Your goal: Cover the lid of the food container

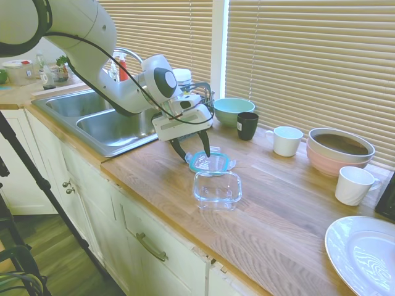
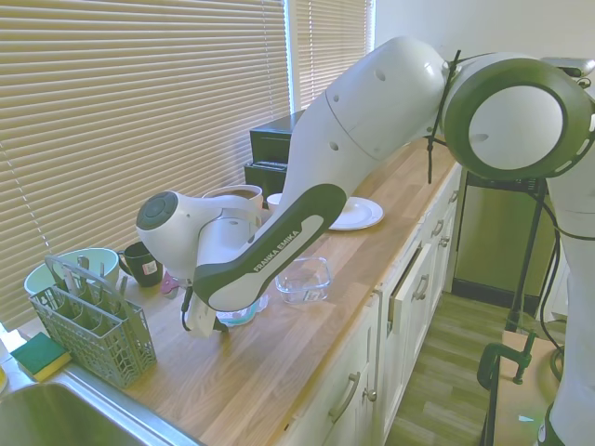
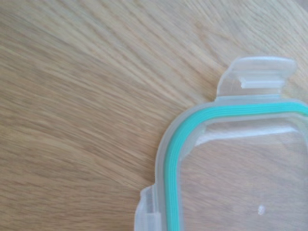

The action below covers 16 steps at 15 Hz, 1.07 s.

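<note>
The lid lies flat on the wooden table, directly under the pincer, whose fingers hang spread apart at its far left edge, gripping nothing. One food container sits uncovered just beside the lid, and the arm reaches in low over the countertop, wrist bent downward.

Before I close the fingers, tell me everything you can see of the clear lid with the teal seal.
The flat, rounded-square clear plastic lid with a teal seal rim has clear snap tabs at its edges, one sharp in the wrist view. It lies flat on the wooden countertop, right beside the empty clear food container, not on it. The open gripper hangs over its far edge; contact cannot be told.
</note>
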Tool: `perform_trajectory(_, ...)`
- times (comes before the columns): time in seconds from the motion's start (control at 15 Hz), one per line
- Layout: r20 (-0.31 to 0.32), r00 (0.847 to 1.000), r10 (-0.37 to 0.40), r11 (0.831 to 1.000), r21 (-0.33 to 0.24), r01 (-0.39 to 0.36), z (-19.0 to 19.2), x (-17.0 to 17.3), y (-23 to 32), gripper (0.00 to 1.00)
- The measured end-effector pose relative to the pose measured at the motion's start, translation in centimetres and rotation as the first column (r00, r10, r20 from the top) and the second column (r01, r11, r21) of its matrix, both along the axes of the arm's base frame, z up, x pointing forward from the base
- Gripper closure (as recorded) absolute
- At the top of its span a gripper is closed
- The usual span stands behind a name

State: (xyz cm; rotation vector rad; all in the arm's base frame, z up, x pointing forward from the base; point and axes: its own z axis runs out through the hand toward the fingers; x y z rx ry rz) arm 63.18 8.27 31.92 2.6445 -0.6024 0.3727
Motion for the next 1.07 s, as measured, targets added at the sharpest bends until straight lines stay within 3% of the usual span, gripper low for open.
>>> perform_trajectory(0.53,-0.007,1.000,0.017,1.000,-0.022,-0.017,-0.6,0.0,0.0,1.00)
perform_trajectory(1.07,0.006,0.999,0.043,0.994,-0.100,-0.042,-2.0,-0.2,0.6,1.00)
